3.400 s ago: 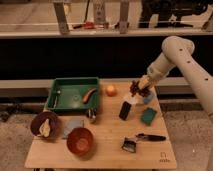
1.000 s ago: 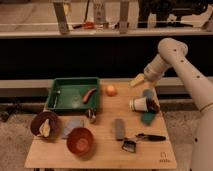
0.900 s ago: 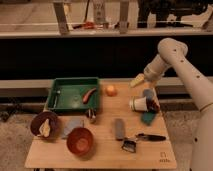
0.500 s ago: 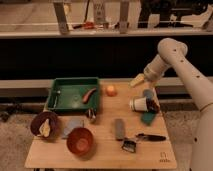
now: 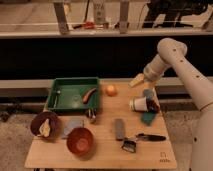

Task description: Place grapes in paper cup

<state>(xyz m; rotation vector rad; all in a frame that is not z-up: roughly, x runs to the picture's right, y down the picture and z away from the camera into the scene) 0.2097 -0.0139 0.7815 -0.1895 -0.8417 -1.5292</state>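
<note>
Claw point(image 5: 136, 80) up over far right edge of wooden tabletop point(image 5: 107, 151), apart from everything on it; wide open. Small bunch of dark red-purple grapes point(image 5: 153, 106) at right of tabletop, touching small white paper cup point(image 5: 138, 104) tipped on its side, teal cloth point(image 5: 148, 119) just in front. Round orange fruit point(image 5: 111, 90) near, to left. Green rectangular plastic tray point(image 5: 75, 85) further left.
</note>
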